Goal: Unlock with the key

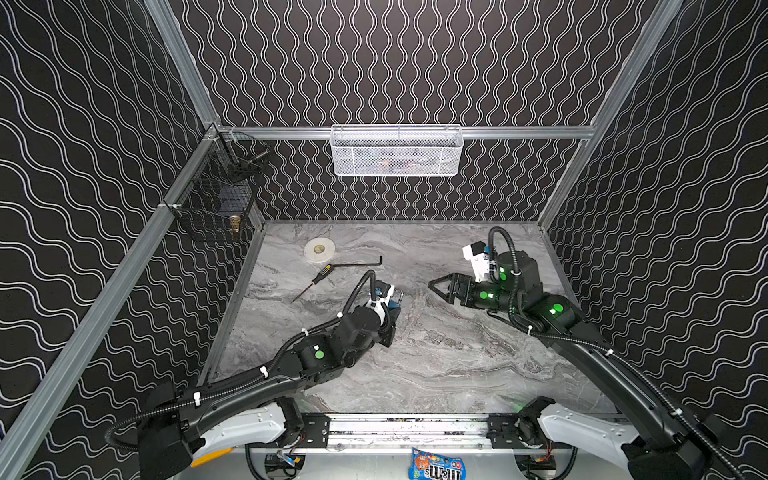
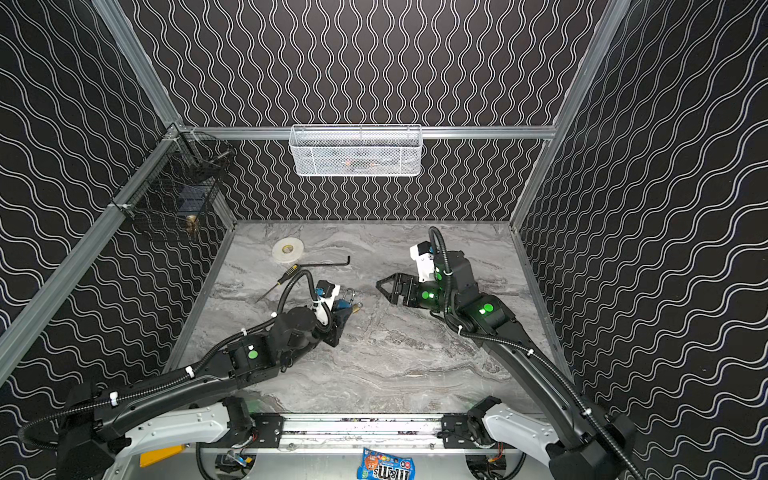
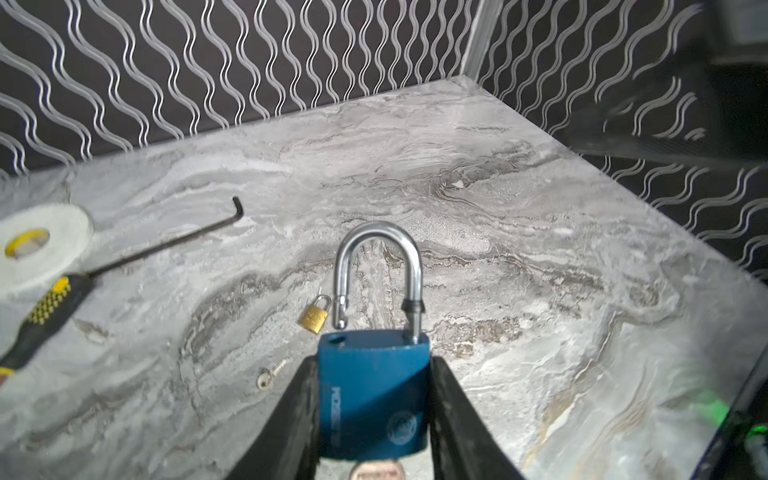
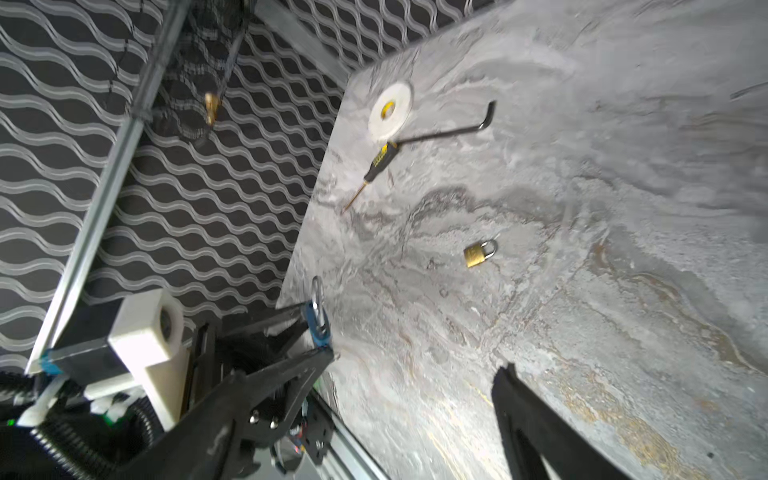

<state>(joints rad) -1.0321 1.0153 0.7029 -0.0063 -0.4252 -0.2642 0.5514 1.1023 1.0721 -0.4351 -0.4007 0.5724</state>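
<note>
Left wrist view: the left gripper (image 3: 372, 362) has its jaws clenched on the body of a blue padlock (image 3: 374, 399), which fills the lower middle of the frame. The padlock's shackle (image 3: 376, 237) stands raised, with one leg clear of the body and the other still seated in it. A round metal key head (image 3: 376, 471) shows just under the lock body at the bottom edge of the frame, between the jaws.

On the tabletop (image 3: 540, 291) just left of the shackle lies a small brass padlock (image 3: 314, 318), and lower left of that a small loose key (image 3: 270, 374). At the left edge of the frame sit a white tape roll (image 3: 62, 232), a black and yellow screwdriver (image 3: 45, 307) and a long bent hex wrench (image 3: 166, 245).

In both top views the blue padlock is held left of centre, above the tabletop. The right gripper (image 4: 419, 360) hangs right of centre, well apart from the lock, its jaws spread wide and holding nothing.
</note>
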